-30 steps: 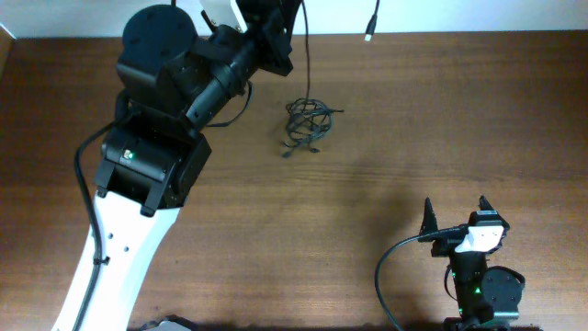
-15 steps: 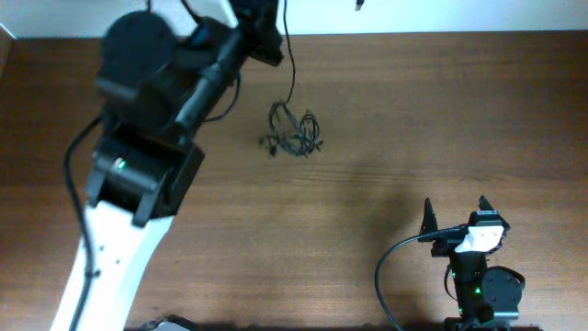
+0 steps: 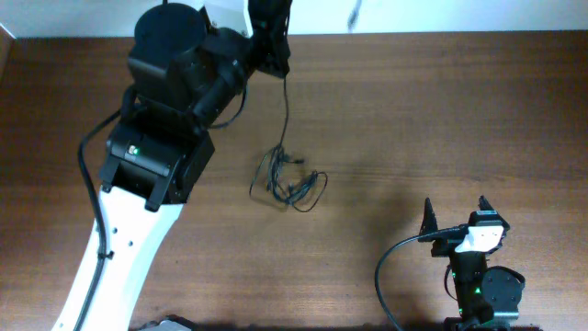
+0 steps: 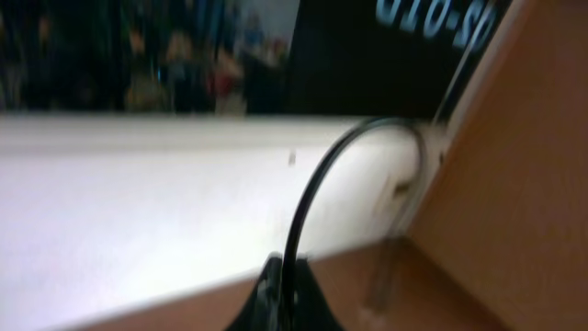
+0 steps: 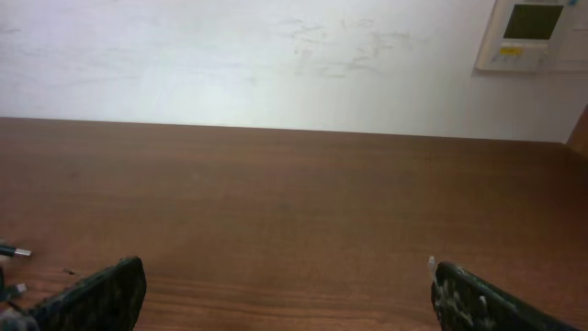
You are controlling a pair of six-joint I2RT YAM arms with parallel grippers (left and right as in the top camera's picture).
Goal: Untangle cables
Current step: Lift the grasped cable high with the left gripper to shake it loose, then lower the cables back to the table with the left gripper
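Thin black tangled cables [image 3: 292,187] are bunching as a loose knot over the middle of the brown wooden table [image 3: 413,110], below the left gripper [image 3: 276,57], whose jaws are pressing together on one strand running straight up from the knot. The left arm is reaching raised toward the far edge. The right gripper [image 3: 455,219] is sitting spread wide, well apart. Versus half a second ago, the knot is sitting nearer mid-table, looser.

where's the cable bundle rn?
Overhead view: the cable bundle is near the middle of the table, right of the left arm, with one strand running up to the left gripper near the far edge.
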